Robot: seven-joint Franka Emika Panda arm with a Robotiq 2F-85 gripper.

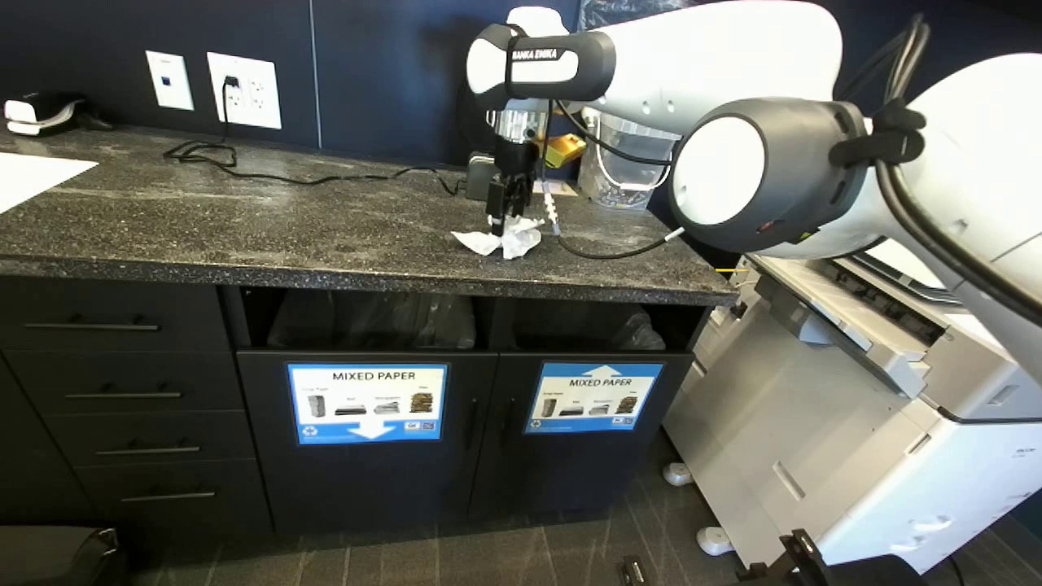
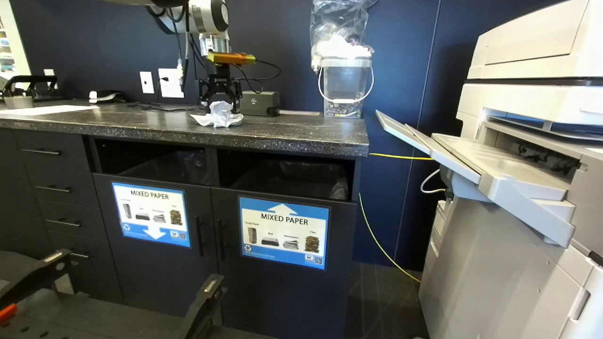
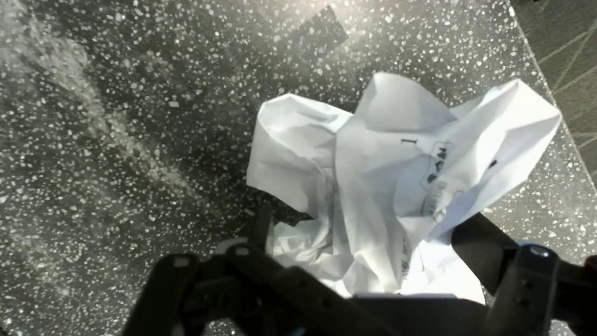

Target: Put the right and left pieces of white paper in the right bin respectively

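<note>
your gripper (image 3: 368, 228) is spread wide down at the counter (image 1: 244, 220); straddling the crumpled white paper (image 3: 382, 163) there, not clamped tho; right bin (image 2: 282, 280) sits underneath

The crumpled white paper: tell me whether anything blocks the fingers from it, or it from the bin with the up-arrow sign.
Nothing visible separates the fingers from the paper; they stand open with it between them. Toward the bin, the counter's front edge intervenes: the bin opens below it.

the hand (image 3: 368, 233), jaws spread wide, straddles a crumpled, printed white paper (image 3: 373, 163) lying on the speckled countertop (image 3: 116, 224).
</note>
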